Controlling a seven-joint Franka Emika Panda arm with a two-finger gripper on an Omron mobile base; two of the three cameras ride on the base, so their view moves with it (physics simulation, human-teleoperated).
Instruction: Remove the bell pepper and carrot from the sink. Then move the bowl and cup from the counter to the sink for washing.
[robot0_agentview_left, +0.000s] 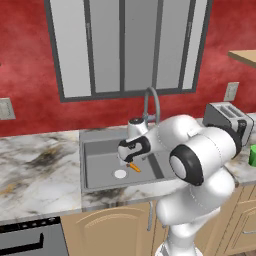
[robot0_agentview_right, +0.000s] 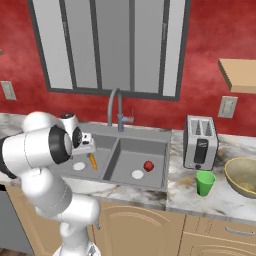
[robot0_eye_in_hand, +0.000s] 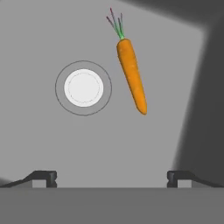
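Sink (robot0_agentview_right: 161, 137) is rendered as matt grey metal, smooth, with a white drain disc in each basin. Carrot (robot0_eye_in_hand: 132, 74) is shown matt orange, faintly grainy, with thin green top. Bell pepper (robot0_agentview_right: 148, 165) is seen glossy red. Surface (robot0_agentview_left: 35, 165) is given as polished marble, white-grey with dark and rusty veins. Cabinets (robot0_agentview_right: 135, 227) are shown as light smooth wood. Cup (robot0_agentview_right: 205, 182) looks like plain green plastic. Bowl (robot0_agentview_right: 242, 176) is olive-yellow, dull. Toaster (robot0_agentview_right: 200, 141) is brushed metal. Wall (robot0_agentview_right: 210, 50) is mottled red, rough.
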